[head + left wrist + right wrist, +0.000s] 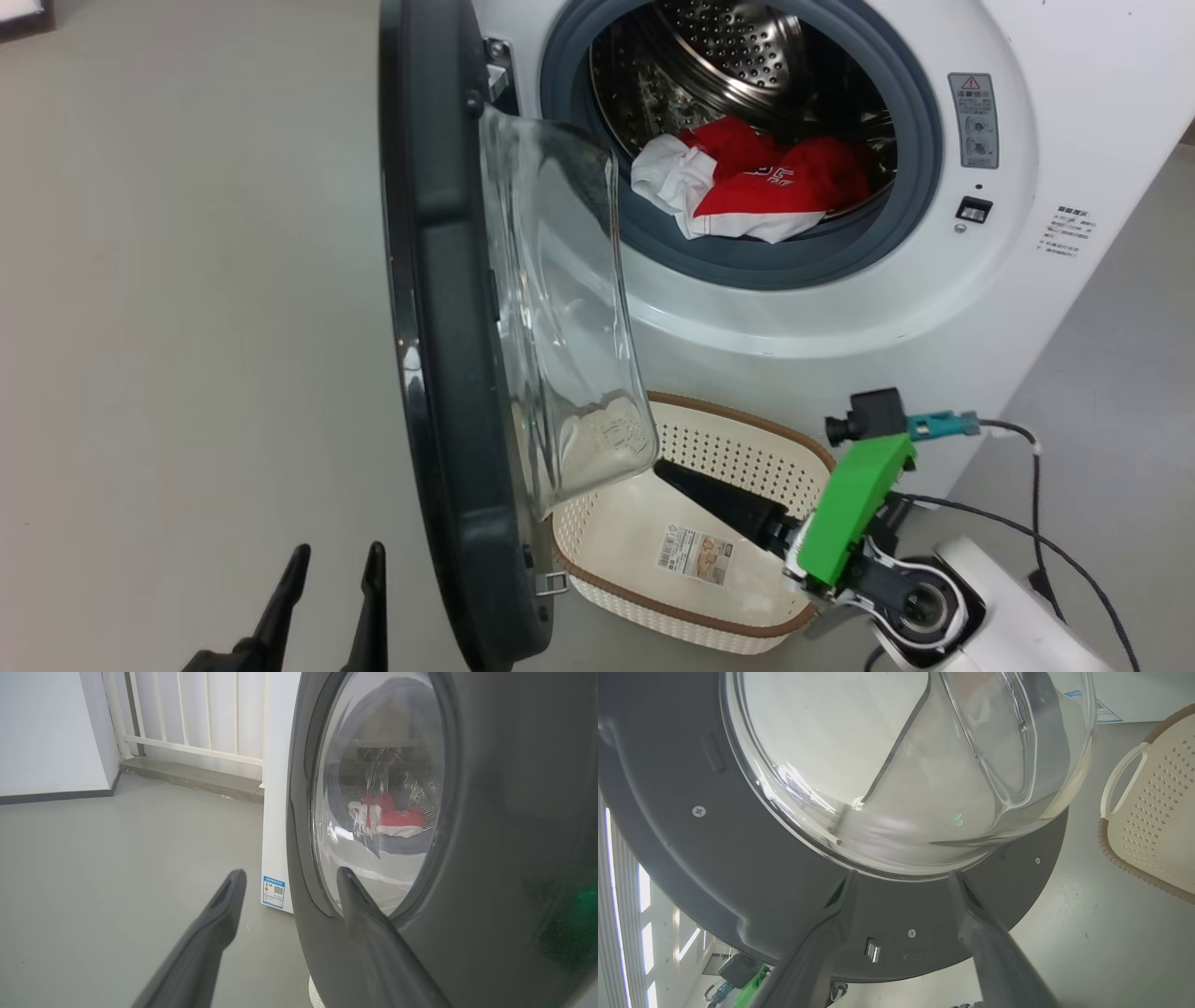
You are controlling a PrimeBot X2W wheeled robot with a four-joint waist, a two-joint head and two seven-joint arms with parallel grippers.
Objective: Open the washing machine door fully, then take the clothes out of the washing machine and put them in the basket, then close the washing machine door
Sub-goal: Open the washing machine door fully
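Left claw, spread & empty, sits just outside washing machine door. Right claw, also spread, points at door's inner rim just ahead, basket below it. Clothes lie up & beyond right claw in washing machine drum; right arm nearer, door's glass bowl partly in way.

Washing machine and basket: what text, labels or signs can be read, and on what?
No word reads clearly.
On the washer, grey label: red warning triangle, print too small.
Beside it, black print: too small.
On the clothes: white lettering, folded, unreadable.
On the basket, label: barcode, print blurred.
On the washer's side, blue sticker: QR code, print too small.
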